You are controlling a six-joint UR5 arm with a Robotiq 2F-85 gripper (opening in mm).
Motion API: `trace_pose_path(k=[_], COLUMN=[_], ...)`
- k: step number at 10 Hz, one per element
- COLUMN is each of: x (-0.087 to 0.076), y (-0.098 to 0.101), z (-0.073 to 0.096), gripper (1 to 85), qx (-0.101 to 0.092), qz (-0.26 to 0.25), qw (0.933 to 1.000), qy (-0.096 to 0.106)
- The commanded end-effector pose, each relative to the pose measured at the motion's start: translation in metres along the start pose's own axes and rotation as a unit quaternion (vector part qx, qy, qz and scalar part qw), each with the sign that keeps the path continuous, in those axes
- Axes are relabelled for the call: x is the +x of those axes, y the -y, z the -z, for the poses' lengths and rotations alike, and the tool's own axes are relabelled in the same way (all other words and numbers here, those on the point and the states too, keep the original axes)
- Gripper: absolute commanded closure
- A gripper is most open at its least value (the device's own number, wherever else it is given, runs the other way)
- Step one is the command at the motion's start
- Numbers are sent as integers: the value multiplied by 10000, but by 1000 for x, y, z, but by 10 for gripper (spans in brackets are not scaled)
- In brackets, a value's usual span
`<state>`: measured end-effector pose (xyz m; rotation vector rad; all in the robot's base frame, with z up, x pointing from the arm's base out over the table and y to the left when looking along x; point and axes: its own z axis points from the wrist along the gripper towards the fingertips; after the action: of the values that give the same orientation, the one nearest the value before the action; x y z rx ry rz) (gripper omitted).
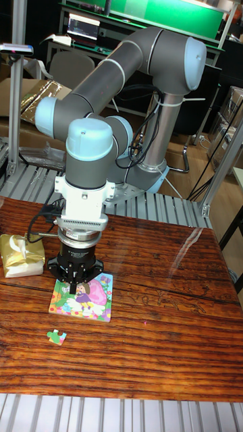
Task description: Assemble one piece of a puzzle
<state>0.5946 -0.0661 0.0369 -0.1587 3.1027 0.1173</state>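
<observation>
A square puzzle board point(86, 298) with a colourful picture of a girl in a purple dress lies on the wooden table, left of centre. My gripper point(73, 288) hangs straight down over the board's upper left part, its dark fingers close together right at the board's surface. Whether they hold anything is hidden by the gripper body. One loose green puzzle piece point(57, 336) lies on the table in front of the board, apart from it and a short way below my gripper.
A yellow cloth-like bundle point(20, 255) sits at the table's left edge, close beside the gripper. The wooden table point(162, 317) ends in metal rails front and back. Chairs, boxes and a frame post stand behind.
</observation>
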Motion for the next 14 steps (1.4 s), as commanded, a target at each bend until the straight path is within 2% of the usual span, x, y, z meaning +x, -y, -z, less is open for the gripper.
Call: trace_pose_path(k=[1, 4, 7, 9, 10, 13, 14], x=[-7, -14, -35, -47, -52, -60, -64], y=[1, 7, 16, 22, 21, 20, 23], z=[2, 2, -11, -13, -14, -15, -16], gripper=[843, 843, 843, 843, 843, 843, 843], qx=[52, 121, 187, 320, 320, 326, 366], qz=[134, 212, 576, 749, 765, 940, 1164], qw=[9999, 9997, 9982, 9967, 9966, 9950, 9925], qy=[-65, -67, 15, 10, 10, -7, 23])
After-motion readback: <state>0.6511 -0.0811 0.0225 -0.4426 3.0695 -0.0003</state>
